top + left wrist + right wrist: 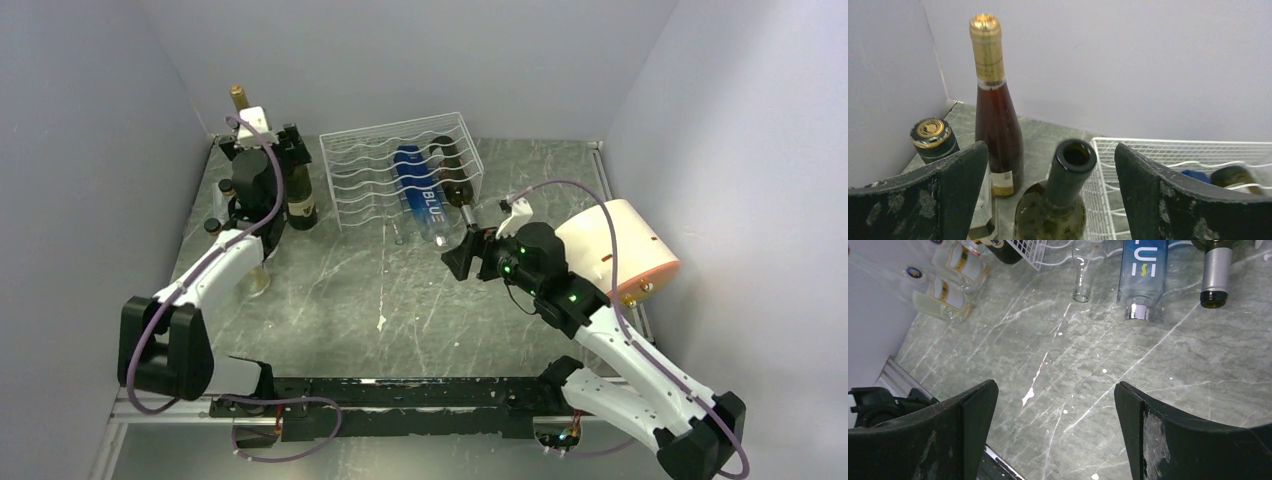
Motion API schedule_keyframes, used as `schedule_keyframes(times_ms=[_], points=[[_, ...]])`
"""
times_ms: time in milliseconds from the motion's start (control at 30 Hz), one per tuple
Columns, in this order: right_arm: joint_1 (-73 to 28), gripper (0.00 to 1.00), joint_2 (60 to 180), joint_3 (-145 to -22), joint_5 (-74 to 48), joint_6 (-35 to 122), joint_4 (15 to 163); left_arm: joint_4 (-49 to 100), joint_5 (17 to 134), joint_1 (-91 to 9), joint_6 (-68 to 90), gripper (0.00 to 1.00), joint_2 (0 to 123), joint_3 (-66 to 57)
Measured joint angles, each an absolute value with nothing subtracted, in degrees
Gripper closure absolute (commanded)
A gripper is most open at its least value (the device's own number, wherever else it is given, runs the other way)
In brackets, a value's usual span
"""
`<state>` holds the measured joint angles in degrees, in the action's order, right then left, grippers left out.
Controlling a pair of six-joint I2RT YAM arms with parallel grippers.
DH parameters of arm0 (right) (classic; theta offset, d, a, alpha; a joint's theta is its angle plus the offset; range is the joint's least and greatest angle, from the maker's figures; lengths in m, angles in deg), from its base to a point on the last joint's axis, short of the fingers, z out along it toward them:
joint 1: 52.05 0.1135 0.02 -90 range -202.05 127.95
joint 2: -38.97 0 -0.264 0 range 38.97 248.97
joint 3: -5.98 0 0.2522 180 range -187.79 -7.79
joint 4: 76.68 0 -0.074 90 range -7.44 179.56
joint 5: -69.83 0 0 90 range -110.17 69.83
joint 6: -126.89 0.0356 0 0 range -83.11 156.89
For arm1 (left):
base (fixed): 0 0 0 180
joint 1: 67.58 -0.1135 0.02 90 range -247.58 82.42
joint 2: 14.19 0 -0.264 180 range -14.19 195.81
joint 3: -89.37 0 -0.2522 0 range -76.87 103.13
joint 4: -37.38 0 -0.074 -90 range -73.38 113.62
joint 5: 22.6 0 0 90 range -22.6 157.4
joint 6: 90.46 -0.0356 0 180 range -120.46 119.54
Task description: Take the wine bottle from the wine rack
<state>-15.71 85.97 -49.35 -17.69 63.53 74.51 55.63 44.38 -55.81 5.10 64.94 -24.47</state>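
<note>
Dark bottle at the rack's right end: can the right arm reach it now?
Probably yes. The right gripper is open, just in front of the wine rack, and the dark bottle pokes its neck out toward it with only bare table between. The blue bottle lies close beside, so clearance looks tight.

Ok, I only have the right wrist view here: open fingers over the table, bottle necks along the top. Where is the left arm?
Observer: Far left corner. The left gripper hangs over an uncorked dark bottle standing beside the wine rack.
Operator: Is it holding that bottle?
Observer: No. Its fingers are open, with the bottle's neck in the gap between them.
Operator: Anything on my right that I can't see?
Observer: A cream-and-orange cylinder lies on its side just right of the right arm.
</note>
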Motion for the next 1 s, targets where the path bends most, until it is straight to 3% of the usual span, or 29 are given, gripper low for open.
schedule_keyframes(times_ms=[567,900,1000], points=[[-14.86,0.09,112.51,-56.41,-11.79,61.51,83.19,44.81,52.86,-54.36,6.30,0.01,43.74,-22.35],[-8.76,0.13,131.59,-74.31,-20.57,56.62,84.15,44.33,53.49,-46.21,0.92,0.01,40.02,-25.15],[-6.77,0.19,137.21,-77.04,-24.33,55.72,84.15,44.39,52.16,-46.21,0.01,0.01,37.90,-25.76]])
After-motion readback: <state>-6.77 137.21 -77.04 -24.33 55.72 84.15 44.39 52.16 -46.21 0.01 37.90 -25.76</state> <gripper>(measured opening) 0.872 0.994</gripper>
